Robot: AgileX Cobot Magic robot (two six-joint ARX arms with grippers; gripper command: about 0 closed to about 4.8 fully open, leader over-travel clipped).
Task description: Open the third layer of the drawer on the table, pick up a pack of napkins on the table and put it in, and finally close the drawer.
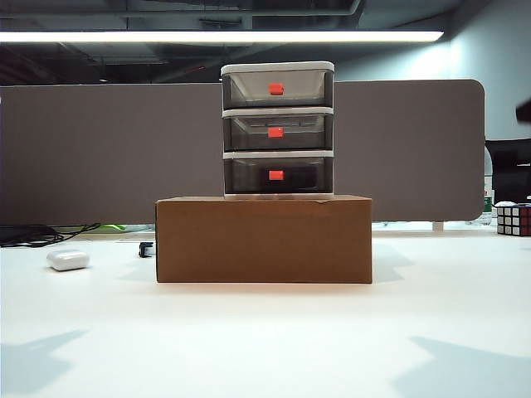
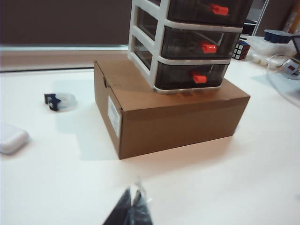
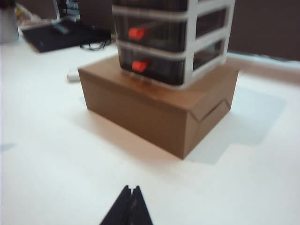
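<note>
drawer [image 1: 277,129]: on brown box [image 1: 264,239], 3rd layer [image 1: 277,175] closed
napkins: not visible
L gripper [image 2: 133,206]: jaws shut, empty, over table [image 1: 265,348]
R gripper [image 3: 130,205]: jaws shut, empty
judgement: looks finished; else pinch red handle [image 2: 199,78], pull straight

From my right wrist camera I see the right gripper [image 3: 129,191] with its two dark fingertips pressed together, holding nothing, above the bare white table [image 3: 42,154]. Beyond it a brown cardboard box [image 3: 154,110] sits on the table, one corner toward me. The drawer cabinet [image 3: 187,42] stands on the box; two red handles show, the lowest drawer [image 3: 154,68] pushed in. The picture is slightly blurred.
</note>
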